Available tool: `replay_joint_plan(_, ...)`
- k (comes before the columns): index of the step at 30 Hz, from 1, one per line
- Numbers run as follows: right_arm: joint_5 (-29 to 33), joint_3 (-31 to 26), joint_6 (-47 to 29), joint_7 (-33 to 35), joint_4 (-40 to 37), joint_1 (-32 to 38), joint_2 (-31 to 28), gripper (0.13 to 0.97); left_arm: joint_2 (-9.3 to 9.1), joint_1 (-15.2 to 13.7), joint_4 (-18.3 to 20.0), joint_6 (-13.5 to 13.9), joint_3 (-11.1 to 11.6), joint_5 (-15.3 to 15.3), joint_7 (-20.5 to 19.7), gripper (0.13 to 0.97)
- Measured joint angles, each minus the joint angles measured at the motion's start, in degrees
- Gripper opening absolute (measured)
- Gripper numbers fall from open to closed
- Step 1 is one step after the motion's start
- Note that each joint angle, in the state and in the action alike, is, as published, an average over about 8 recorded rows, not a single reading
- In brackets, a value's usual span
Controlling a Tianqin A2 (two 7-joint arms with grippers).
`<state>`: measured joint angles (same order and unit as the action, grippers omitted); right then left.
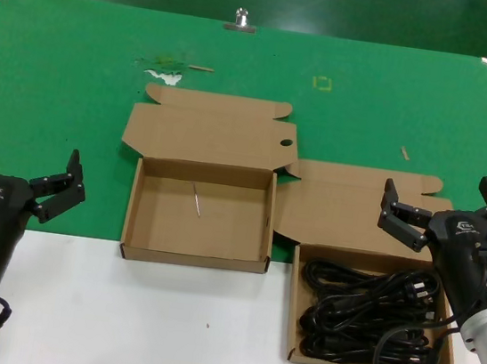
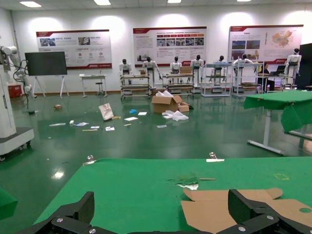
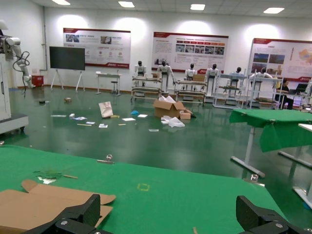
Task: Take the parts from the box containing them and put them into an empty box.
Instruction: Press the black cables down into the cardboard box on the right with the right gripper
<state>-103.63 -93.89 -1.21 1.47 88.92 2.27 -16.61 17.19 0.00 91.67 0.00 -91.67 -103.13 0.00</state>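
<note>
The parts, black coiled power cords, lie in the box containing them at the front right, its plain lid folded back. The empty box stands left of it, its lid laid back with a round hole. My right gripper hovers open above the far edge of the cord box. My left gripper is open at the left, clear of both boxes. In the left wrist view the open left gripper faces the holed lid. The right wrist view has the open right gripper over green cloth.
A thin stick lies in the empty box. White and green scraps and a yellow square mark sit on the green cloth. Metal clips hold its far edge. The right arm's cable hangs over the cord box.
</note>
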Motion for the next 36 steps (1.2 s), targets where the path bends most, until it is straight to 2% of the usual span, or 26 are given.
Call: replay_joint_plan(36,0.0,0.0,0.0,0.0,0.0,0.0,0.0,0.966,0.00,0.0,0.0,0.0,0.0,0.0,0.0,0.966)
